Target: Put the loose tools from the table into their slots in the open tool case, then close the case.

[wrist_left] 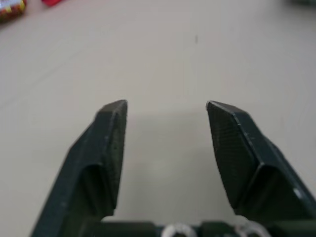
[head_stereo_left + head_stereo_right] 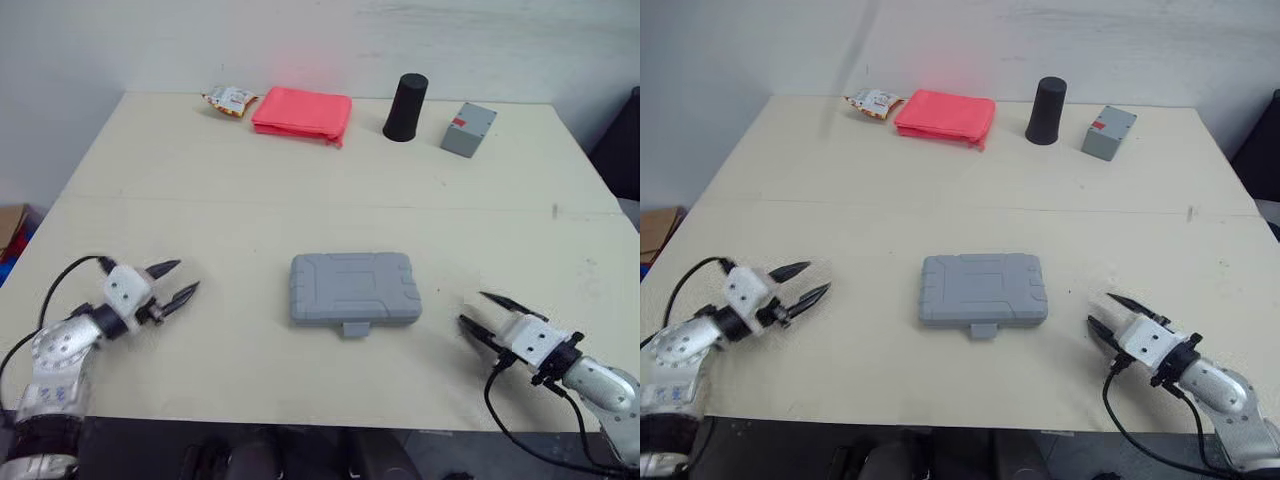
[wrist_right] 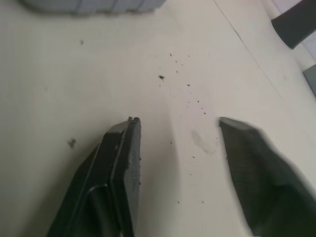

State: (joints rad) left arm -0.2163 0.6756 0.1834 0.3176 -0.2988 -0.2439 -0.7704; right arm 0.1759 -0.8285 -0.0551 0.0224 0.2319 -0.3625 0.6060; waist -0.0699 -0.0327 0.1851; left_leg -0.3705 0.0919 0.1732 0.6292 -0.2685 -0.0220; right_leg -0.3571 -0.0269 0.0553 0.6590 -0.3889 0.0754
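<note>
The grey tool case lies shut and flat in the middle of the desk, with its latch tab facing the near edge. It sits between the two arms and touches neither. The left jaws are released, spread wide and empty, low over bare desk well to the left of the case, with their tips pointing toward it. The right jaws are also released and empty, near the front edge to the right of the case and closer to it than the left ones. Along the far edge are a snack packet, a red pouch, a black cup and a grey box.
</note>
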